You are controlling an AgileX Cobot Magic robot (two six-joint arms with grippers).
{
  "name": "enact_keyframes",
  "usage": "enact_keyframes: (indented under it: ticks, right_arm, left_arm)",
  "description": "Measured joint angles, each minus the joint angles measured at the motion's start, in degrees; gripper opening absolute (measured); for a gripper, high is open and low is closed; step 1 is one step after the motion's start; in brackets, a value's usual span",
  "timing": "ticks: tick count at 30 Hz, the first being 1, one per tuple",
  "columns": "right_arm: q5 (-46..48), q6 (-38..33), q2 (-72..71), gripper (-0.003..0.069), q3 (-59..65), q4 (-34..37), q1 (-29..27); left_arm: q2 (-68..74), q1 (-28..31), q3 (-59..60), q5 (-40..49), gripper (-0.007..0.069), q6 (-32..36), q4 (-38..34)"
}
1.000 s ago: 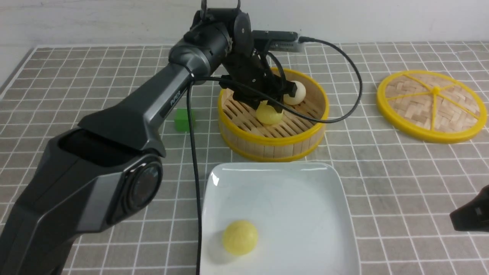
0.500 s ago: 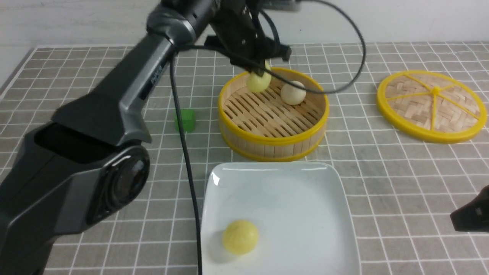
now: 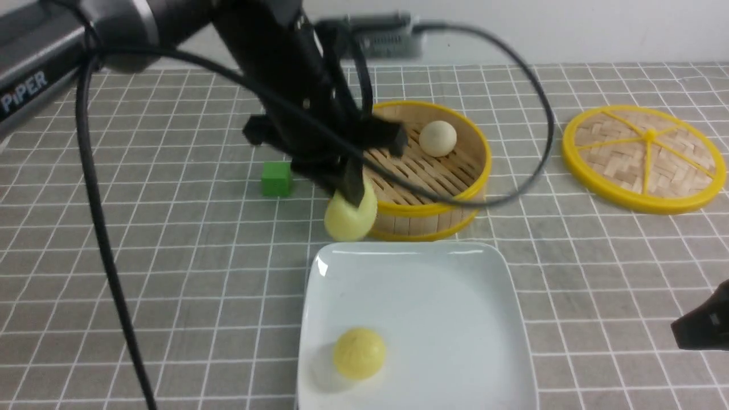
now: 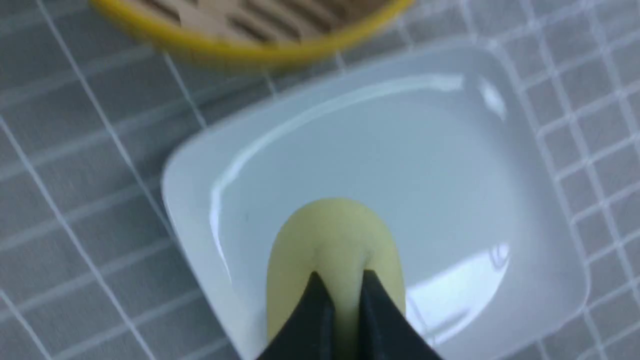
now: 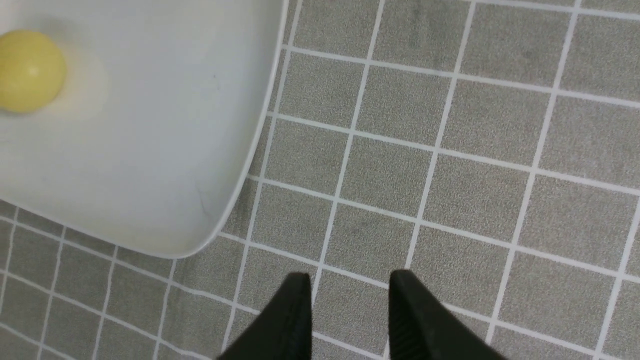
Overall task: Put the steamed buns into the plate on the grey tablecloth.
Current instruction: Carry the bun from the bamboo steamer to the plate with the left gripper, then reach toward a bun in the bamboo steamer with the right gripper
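Your left pincer (image 3: 354, 196) is shut tight on a pale yellow bun (image 3: 348, 219). In the left wrist view the two black tips pinch into the top of the bun and dent it a little. The bun hangs in the air, just in front of the steamer basket (image 3: 424, 223) and close to the far edge of the plate (image 3: 410, 248).

I think the step in hand is the carry, with this bun on its way from the basket to the plate. For the next move, bring it a bit more toward you until it is over the bare middle of the plate. Go down low before you open the pincer, because a round bun may roll if it drops from high up.

Keep away from the other yellow bun (image 3: 359, 353), which lies in the near left part of the plate. The off-white bun (image 3: 437, 138) sits at the far side of the basket, so I think it is the last one to fetch.

Your right pincer (image 5: 350, 280) is open with nothing in it. It hangs over the grey tablecloth (image 5: 450, 150), just beside a corner of the plate.

The green cube (image 3: 276, 178) and the lid (image 3: 643, 156) lie apart on the surface, so leave them.

The only writing you can read is "PiPER" (image 3: 23, 91), in white letters on the left arm.
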Motion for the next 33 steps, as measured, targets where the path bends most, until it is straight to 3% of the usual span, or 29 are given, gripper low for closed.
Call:
enact_keyframes:
  ticks: [5, 11, 19, 22, 24, 27, 30, 33]
  right_arm:
    - [0.3, 0.0, 0.0, 0.0239, 0.0, 0.0, 0.0]
    - [0.7, 0.0, 0.0, 0.0239, 0.0, 0.3, 0.0]
    - [3.6, 0.0, 0.0, 0.0239, 0.0, 2.6, 0.0]
    - [6.0, 0.0, 0.2, 0.0239, -0.9, 3.0, 0.0]
    - [7.5, 0.0, 0.8, 0.0236, -2.6, 3.2, 0.2]
    - [9.4, 0.0, 3.0, 0.0195, -7.9, 2.9, 3.4]
    - [11.0, 0.7, 7.8, 0.0099, -16.6, -0.7, 11.9]
    - [11.5, 4.5, 13.7, 0.0016, -24.8, -6.8, 18.9]
  left_arm:
    - [0.6, -2.0, 11.0, -7.1, 0.0038, 1.2, 0.8]
    - [1.2, -2.0, 11.8, -12.0, 0.0119, 1.2, 0.6]
    - [1.1, -2.0, 11.8, -12.1, 0.0515, 1.8, -0.7]
    - [-0.7, -2.0, 11.1, -10.8, 0.0573, 2.2, 0.9]
    - [-2.9, -2.0, 9.6, -9.9, 0.0554, 2.2, 3.7]
    - [-8.2, -2.0, 6.7, -7.2, 0.0433, 0.6, 10.2]
    - [-14.7, -1.9, 5.9, -2.2, 0.0171, 0.4, 15.9]
    - [-18.2, -1.2, 6.3, -0.8, 0.0045, 0.1, 18.5]
